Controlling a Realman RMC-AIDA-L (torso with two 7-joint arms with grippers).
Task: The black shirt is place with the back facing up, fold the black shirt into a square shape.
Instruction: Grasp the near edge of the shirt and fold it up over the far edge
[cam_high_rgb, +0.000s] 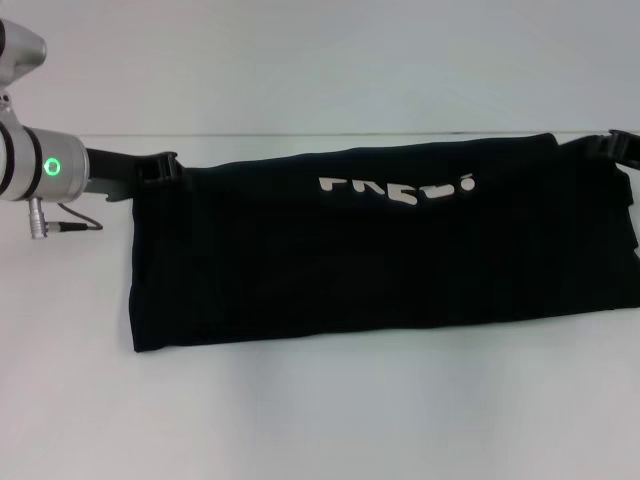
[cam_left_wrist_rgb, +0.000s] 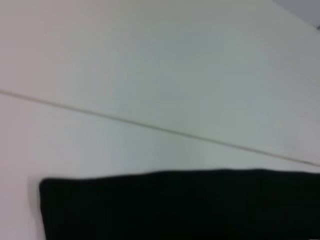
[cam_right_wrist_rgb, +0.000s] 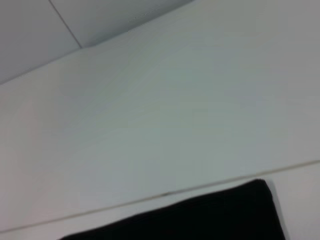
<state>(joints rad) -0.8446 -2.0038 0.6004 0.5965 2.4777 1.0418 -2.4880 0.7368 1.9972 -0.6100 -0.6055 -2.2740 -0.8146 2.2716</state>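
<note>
The black shirt lies as a long wide band across the white table, with broken white lettering near its far edge. My left gripper is at the shirt's far left corner and my right gripper is at its far right corner. Each is shut on the cloth, and the far edge runs between them with a notch near the right gripper. The left wrist view shows a black shirt corner against the white table. A second shirt corner shows in the right wrist view. Neither wrist view shows fingers.
The white table extends in front of the shirt and to its left. A table seam or far edge runs just behind the shirt, with a pale wall beyond. My left arm's silver wrist with a green light and a cable sits at the far left.
</note>
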